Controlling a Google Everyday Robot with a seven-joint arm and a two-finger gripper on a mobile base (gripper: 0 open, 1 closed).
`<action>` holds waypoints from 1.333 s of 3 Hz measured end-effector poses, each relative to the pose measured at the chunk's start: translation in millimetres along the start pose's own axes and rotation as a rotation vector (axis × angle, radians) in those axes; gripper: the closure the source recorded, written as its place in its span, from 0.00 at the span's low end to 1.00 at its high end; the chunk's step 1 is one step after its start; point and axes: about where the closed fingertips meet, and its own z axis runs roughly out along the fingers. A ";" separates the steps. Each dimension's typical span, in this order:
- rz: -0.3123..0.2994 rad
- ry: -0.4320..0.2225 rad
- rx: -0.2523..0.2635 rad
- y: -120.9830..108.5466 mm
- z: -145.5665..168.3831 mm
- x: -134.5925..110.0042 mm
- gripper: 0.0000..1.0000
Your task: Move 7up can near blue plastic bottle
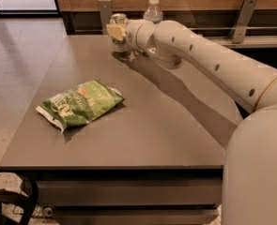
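Closest of all, well back from the jaws and to their right, the robot's rounded white body (257, 172) fills the lower corner. The grey table (142, 144) spreads out from there. On it lies a green snack bag (79, 103), flat and crinkled, well short of the jaws and a little to their left, touching nothing else.

The white arm (213, 64) reaches from the body across the table's right half towards the far edge. At its end the gripper (117, 33) sits over the table's far left part. Its jaws are pinched on the can (119, 19), which stands upright between them, with its silver top showing above the jaws and its lower part below them. Whether the can's base rests on the table or hangs just clear of it cannot be told.

Just beyond the jaws and to their right stands the bottle (153, 9), upright, white cap on top, near the can but apart from it, its lower half hidden behind the arm. Behind both runs a wooden wall with a metal bracket (243, 18) far to the right.
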 end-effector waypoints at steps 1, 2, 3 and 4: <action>0.025 0.005 0.003 -2.2 -2.2 10.1 1.00; 0.057 -0.012 -0.001 2.6 1.1 19.7 0.93; 0.053 -0.009 -0.002 2.9 1.6 19.3 0.71; 0.053 -0.009 -0.004 4.3 2.5 19.4 0.47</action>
